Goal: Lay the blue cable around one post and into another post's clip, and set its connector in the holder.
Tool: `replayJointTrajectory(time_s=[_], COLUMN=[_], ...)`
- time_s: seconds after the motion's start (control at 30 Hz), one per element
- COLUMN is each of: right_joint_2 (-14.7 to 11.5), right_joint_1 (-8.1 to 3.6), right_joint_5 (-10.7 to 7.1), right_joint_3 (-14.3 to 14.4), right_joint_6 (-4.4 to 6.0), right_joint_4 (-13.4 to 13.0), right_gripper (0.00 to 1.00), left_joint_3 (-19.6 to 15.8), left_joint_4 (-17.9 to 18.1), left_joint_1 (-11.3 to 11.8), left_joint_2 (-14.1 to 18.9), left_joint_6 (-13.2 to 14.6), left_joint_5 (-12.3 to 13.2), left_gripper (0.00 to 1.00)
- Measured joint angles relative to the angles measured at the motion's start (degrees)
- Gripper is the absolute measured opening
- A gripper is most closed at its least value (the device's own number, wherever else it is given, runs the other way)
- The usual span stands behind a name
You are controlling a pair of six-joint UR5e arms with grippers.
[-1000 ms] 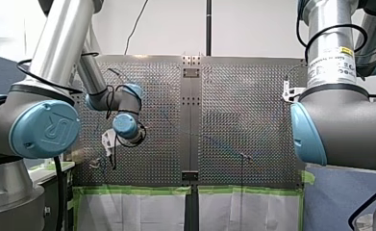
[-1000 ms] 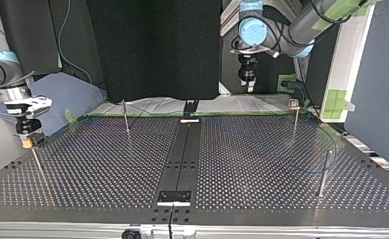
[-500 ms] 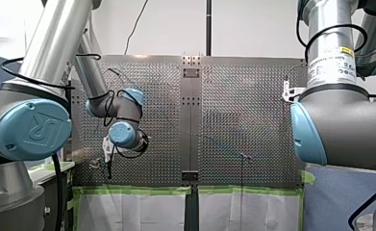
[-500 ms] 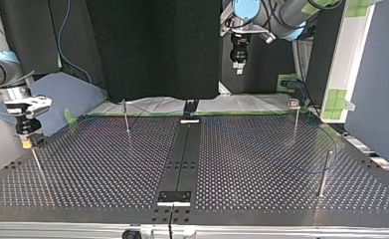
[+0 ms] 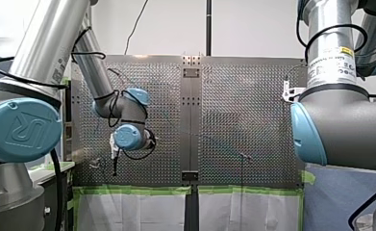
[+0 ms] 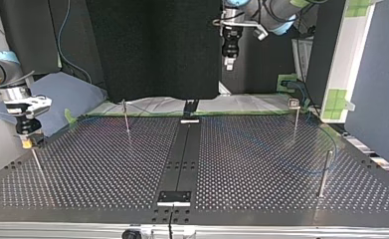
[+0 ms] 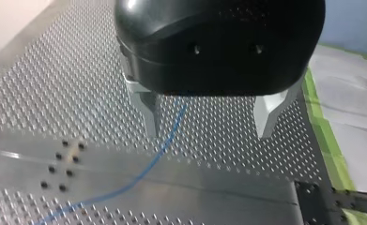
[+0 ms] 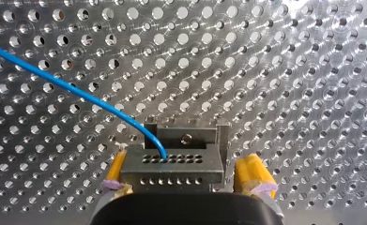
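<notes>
The blue cable [image 8: 78, 89] runs over the perforated plate into a grey connector block [image 8: 174, 164] seated in its holder. My right gripper [image 8: 185, 161] is open, with a yellow pad on each side of the block; in the top view it [image 6: 27, 143] stands low at the plate's left edge. My left gripper [image 7: 209, 126] is open and empty, its metal fingers [image 7: 150, 112] high above the cable [image 7: 169, 140] lying on the plate. In the top view it [image 6: 228, 60] hangs well above the far edge. A faint arc of cable [image 6: 333, 147] passes near the right posts.
Thin posts stand on the plate: one at the far left [image 6: 126, 117], one with a clip on top at the far right [image 6: 295, 117], one near right [image 6: 324, 172], one near left [image 6: 36, 162]. A dark centre strip [image 6: 182, 159] divides the plate.
My left gripper has risen and moved toward the top view's left, away from the far right post. My right gripper has stayed at the connector.
</notes>
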Motion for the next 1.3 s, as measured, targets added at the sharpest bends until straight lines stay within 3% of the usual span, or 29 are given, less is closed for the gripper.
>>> replayJointTrajectory(time_s=[0.33, 0.53, 1.03, 1.3], right_joint_2=[0.00, 0.00, 0.00, 0.00], right_joint_1=[0.00, 0.00, 0.00, 0.00], right_joint_5=[0.00, 0.00, 0.00, 0.00], right_joint_3=[0.00, 0.00, 0.00, 0.00], right_joint_6=[0.00, 0.00, 0.00, 0.00], right_joint_4=[0.00, 0.00, 0.00, 0.00], right_gripper=[1.00, 1.00, 1.00, 1.00], left_joint_3=[0.17, 0.28, 0.73, 0.81], left_joint_4=[5.20, 8.15, 9.75, 9.02], left_joint_1=[-5.21, -8.15, -15.14, -15.22], left_joint_2=[0.02, 0.01, 0.05, 0.03], left_joint_6=[5.21, 7.46, 7.70, 6.27], left_joint_5=[-3.83, -4.37, -4.42, -5.06], left_gripper=[1.00, 1.00, 1.00, 1.00])
